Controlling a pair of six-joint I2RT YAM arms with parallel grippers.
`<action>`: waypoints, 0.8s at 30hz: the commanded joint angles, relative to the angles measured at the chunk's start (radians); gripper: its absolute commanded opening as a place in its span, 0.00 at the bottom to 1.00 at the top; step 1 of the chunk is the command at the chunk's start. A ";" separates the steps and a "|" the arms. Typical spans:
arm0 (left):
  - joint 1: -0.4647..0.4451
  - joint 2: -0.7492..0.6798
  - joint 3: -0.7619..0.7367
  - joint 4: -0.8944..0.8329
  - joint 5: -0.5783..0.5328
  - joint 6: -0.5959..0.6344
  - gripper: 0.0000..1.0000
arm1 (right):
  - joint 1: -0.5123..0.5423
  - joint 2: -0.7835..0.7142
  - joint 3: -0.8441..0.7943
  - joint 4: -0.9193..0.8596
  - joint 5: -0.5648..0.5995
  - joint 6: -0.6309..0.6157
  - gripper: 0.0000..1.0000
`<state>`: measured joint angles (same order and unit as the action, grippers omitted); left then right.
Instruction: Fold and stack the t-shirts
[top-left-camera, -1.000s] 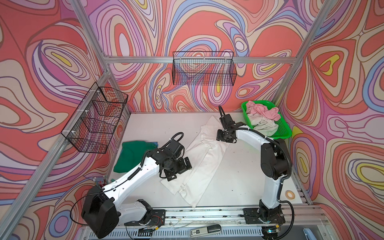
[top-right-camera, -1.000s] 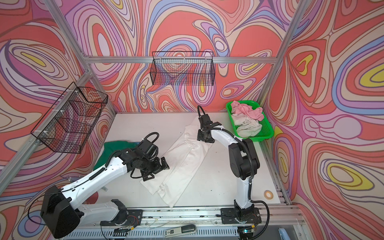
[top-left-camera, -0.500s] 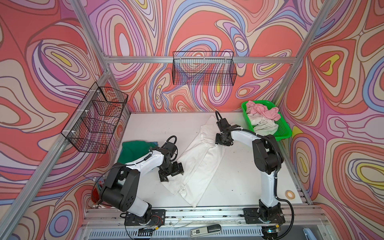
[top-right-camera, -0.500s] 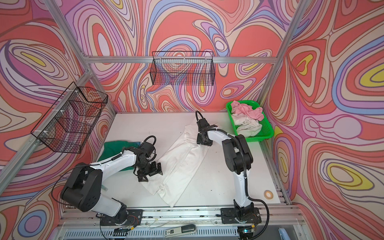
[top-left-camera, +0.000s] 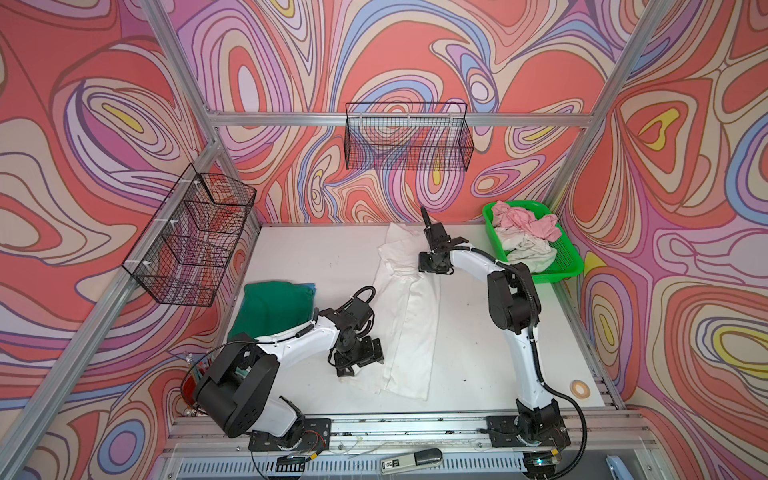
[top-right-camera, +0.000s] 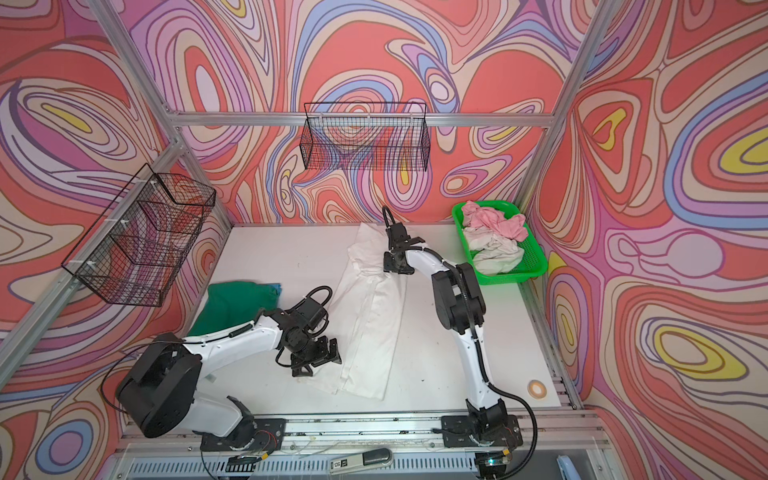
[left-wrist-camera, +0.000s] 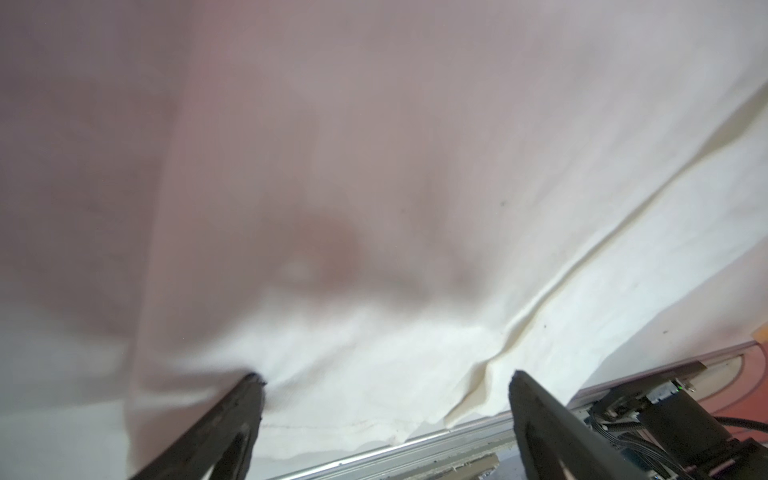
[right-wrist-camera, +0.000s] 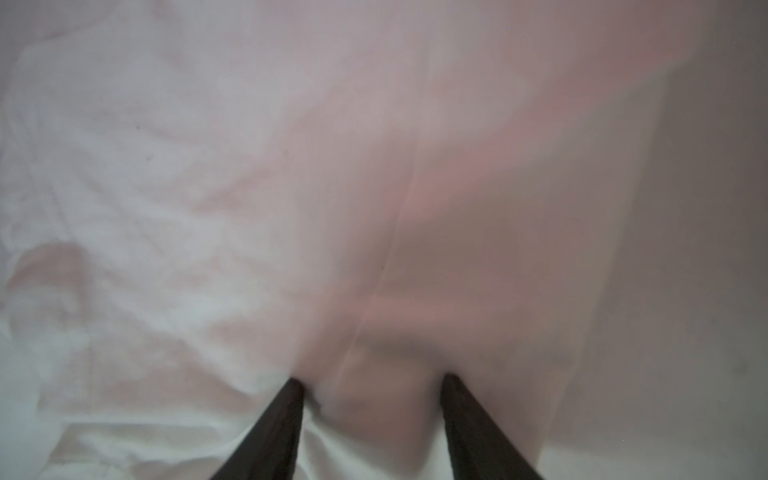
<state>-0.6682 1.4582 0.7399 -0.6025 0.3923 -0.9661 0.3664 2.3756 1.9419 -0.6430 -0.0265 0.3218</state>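
A large white t-shirt (top-left-camera: 409, 316) (top-right-camera: 370, 316) lies as a long narrow strip down the middle of the table in both top views. My left gripper (top-left-camera: 357, 361) (top-right-camera: 316, 357) sits low at the strip's near left edge. In the left wrist view it (left-wrist-camera: 384, 376) is open wide, with white cloth (left-wrist-camera: 374, 232) between and beyond its fingers. My right gripper (top-left-camera: 432, 266) (top-right-camera: 397, 266) rests on the strip's far part. In the right wrist view it (right-wrist-camera: 372, 380) is open, fingertips pressed into the cloth (right-wrist-camera: 208, 208). A dark green t-shirt (top-left-camera: 274, 303) lies folded at the left.
A bright green basket (top-left-camera: 561, 257) (top-right-camera: 536, 257) at the back right holds a pink t-shirt (top-left-camera: 523, 218) and an off-white t-shirt (top-left-camera: 525, 249). Black wire baskets (top-left-camera: 407, 141) (top-left-camera: 195, 241) hang on the walls. A tape roll (top-left-camera: 579, 388) lies near the front right corner.
The white t-shirt has gone from a wide slanted shape to a narrower, straighter strip. My left gripper has moved toward the table's front edge. The right gripper has shifted slightly left.
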 joint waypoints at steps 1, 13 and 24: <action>-0.082 0.029 -0.093 0.097 0.026 -0.168 0.94 | 0.000 0.059 0.102 -0.126 -0.036 -0.062 0.57; -0.278 -0.106 -0.108 0.261 -0.046 -0.371 1.00 | 0.002 -0.411 -0.241 -0.012 -0.119 0.080 0.66; -0.214 -0.521 -0.099 -0.004 -0.164 -0.237 1.00 | 0.135 -1.036 -0.957 0.115 -0.098 0.302 0.72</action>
<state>-0.9169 1.0107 0.6395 -0.4595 0.2817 -1.2503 0.4557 1.4269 1.0988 -0.5423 -0.1413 0.5274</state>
